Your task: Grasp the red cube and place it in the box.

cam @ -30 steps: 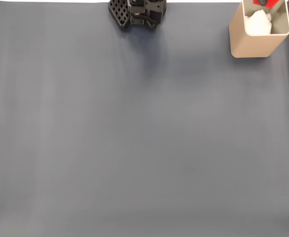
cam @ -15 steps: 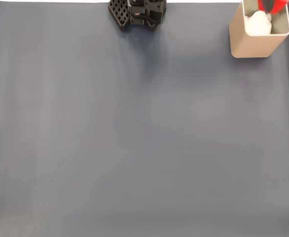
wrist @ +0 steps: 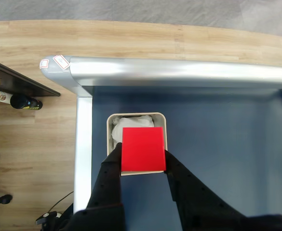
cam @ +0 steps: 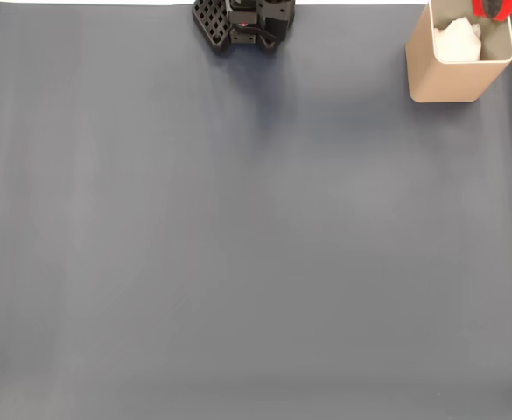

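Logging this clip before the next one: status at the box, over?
Hand shut on red cube, above the box opening. Cube not released. White crumpled material inside box; nothing blocks the drop.

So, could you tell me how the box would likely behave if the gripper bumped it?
The box stands tall with thin walls, so a knock near its rim could probably tip it. It looks light, holding what seems to be crumpled white stuff, so it may well slide on the smooth mat.
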Action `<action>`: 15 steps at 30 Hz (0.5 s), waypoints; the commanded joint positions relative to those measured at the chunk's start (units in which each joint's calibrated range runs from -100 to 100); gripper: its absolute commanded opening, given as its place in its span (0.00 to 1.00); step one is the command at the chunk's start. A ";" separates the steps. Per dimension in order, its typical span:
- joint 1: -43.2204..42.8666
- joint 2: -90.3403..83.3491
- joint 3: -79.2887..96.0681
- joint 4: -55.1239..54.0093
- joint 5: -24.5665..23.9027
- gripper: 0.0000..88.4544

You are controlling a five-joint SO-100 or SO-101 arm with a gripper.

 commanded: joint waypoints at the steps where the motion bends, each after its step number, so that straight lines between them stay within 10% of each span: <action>1: -0.79 0.18 -3.36 -1.06 -0.05 0.00; 15: -1.29 0.10 -3.82 -1.47 -1.17 0.00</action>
